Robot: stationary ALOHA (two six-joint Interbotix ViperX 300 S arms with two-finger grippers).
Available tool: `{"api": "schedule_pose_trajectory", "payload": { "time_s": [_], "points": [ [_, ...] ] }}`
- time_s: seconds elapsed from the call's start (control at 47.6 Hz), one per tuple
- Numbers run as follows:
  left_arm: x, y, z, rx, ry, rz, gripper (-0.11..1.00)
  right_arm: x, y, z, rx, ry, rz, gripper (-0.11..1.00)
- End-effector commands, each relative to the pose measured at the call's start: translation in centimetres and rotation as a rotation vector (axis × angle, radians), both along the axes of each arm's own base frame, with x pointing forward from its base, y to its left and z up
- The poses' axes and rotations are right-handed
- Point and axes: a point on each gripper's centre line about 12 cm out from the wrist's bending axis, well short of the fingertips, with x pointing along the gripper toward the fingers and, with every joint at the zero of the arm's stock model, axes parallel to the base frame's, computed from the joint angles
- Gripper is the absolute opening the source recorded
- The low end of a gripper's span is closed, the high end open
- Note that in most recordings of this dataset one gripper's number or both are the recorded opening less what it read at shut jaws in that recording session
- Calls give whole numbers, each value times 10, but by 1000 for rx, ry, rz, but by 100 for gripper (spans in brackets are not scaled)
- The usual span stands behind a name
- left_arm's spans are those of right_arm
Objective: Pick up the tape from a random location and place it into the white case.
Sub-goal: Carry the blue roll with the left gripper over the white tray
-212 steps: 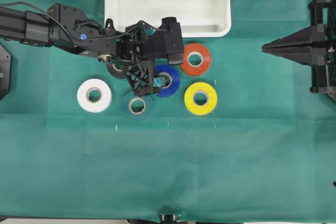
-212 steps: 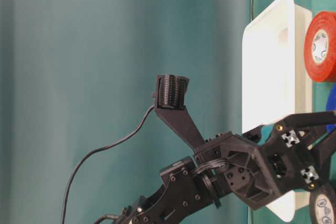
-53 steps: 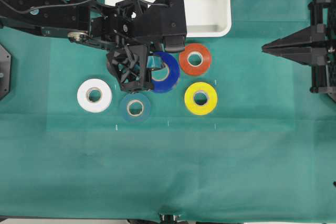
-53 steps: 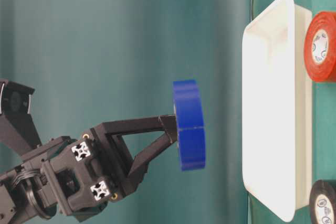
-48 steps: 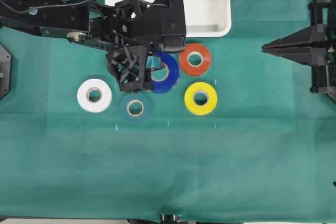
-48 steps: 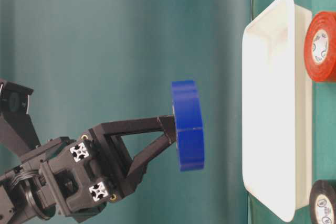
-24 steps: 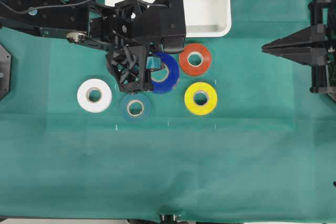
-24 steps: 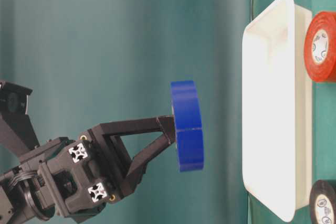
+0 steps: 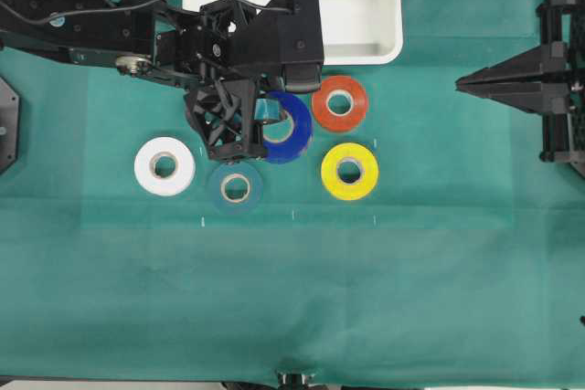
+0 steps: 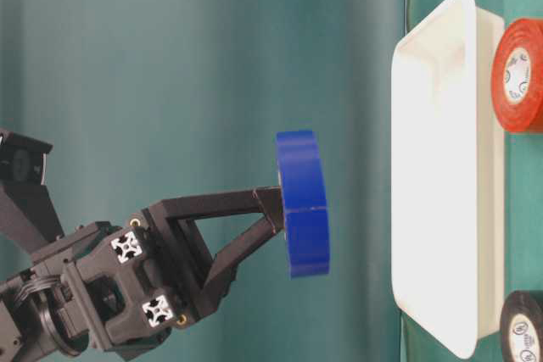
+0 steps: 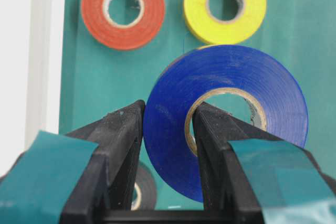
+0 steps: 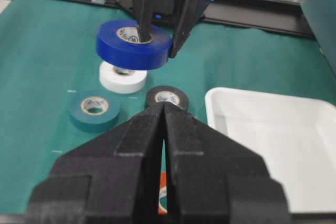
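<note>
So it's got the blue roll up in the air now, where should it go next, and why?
Probably carry it sideways over the white case. The left gripper pinches the tape by its wall, one finger through the core, lifted above the table and short of the case's rim.

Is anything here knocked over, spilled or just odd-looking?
Nothing is spilled or damaged. The one thing off the table is the blue tape, held level in the air by the left gripper, one finger through its core. The other rolls lie flat, and the white case sits square.
</note>
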Motion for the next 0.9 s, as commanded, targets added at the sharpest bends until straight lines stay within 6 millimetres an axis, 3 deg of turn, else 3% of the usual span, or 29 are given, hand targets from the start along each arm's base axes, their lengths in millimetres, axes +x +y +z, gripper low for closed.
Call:
{"api": "schedule_pose_trajectory", "payload": {
  "time_s": [0.0, 0.546, 0.883],
  "points": [
    [-1, -1, 25, 1, -66, -2, 26, 2, 0, 5, 3, -12, 1, 0],
    [-2, 3, 25, 3, -66, 6, 26, 2, 0, 5, 3, -12, 1, 0],
    [-7, 40, 25, 17, -67, 86, 26, 2, 0, 4, 3, -9, 1, 0]
  ]
}}
